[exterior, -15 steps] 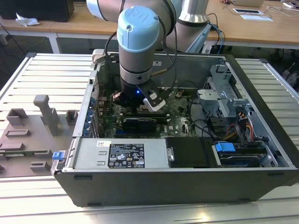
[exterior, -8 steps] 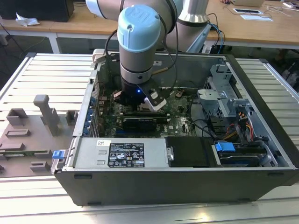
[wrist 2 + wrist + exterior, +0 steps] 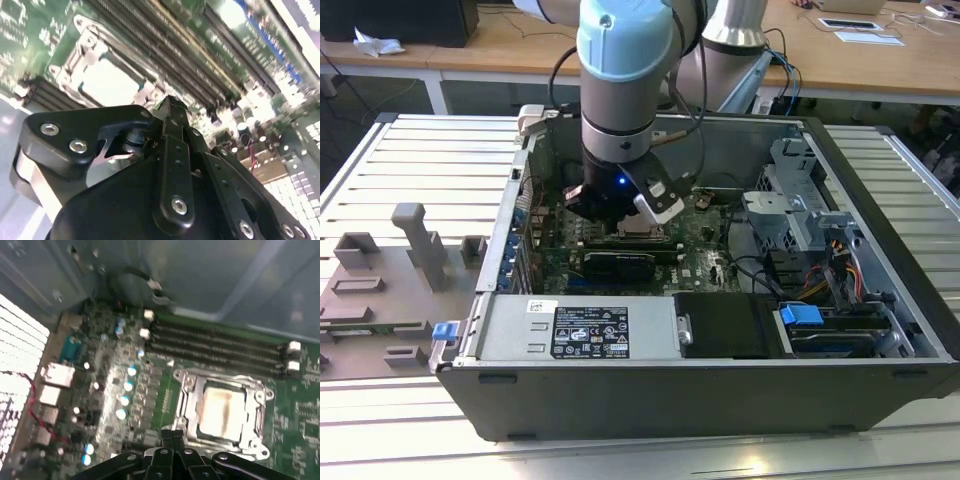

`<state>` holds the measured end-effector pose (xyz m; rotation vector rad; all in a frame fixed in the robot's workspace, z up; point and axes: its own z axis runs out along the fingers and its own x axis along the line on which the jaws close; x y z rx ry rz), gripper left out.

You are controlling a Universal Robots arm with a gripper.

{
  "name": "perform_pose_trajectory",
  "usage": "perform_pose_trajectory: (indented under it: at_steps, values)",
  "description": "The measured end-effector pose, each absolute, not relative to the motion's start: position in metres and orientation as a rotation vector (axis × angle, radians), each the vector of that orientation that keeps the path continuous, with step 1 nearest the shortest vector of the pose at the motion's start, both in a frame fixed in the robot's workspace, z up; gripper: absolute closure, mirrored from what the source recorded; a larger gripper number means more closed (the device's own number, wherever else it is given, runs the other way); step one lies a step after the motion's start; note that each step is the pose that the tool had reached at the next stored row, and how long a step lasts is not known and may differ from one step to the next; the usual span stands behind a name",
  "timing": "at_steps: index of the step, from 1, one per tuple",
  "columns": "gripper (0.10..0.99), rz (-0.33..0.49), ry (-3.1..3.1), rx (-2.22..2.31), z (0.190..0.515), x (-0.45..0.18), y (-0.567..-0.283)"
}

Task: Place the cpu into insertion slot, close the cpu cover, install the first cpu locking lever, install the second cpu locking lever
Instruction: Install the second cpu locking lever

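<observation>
Deep inside the open computer case (image 3: pixel 720 400) on the desk (image 3: pixel 410 150), near the case's back wall. There, cpu (image 3: pixel 222 407) seated in the insertion slot (image 3: pixel 187 427), cpu cover (image 3: pixel 260 395) down around it, so locking-lever step judged in hand. Just beside the slot, gripper (image 3: pixel 172 434) with fingers (image 3: pixel 178 440) pressed together, holding nothing; needs a careful push on a thin lever.

Black expansion card (image 3: pixel 620 263) (beside memory slots (image 3: pixel 215 347))

Black gripper (image 3: pixel 170 107) fingers together, just beside the cpu cover (image 3: pixel 82 55) lying over the cpu (image 3: pixel 112 80)
</observation>
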<state>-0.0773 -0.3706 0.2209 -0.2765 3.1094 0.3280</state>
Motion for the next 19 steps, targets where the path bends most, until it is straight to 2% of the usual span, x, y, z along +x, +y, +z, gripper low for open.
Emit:
perform_pose_trajectory:
  at_steps: [9, 10, 14, 19]
  values:
    - [0.980, 0.254, 3.180, -0.272, 0.217, -0.037, -0.342]
    - [0.980, 0.227, 3.184, -0.272, 0.217, -0.037, -0.338]
    - [0.980, 0.001, 3.204, -0.265, 0.226, -0.034, -0.325]
    - [0.980, -0.009, 3.205, -0.265, 0.258, -0.034, -0.325]
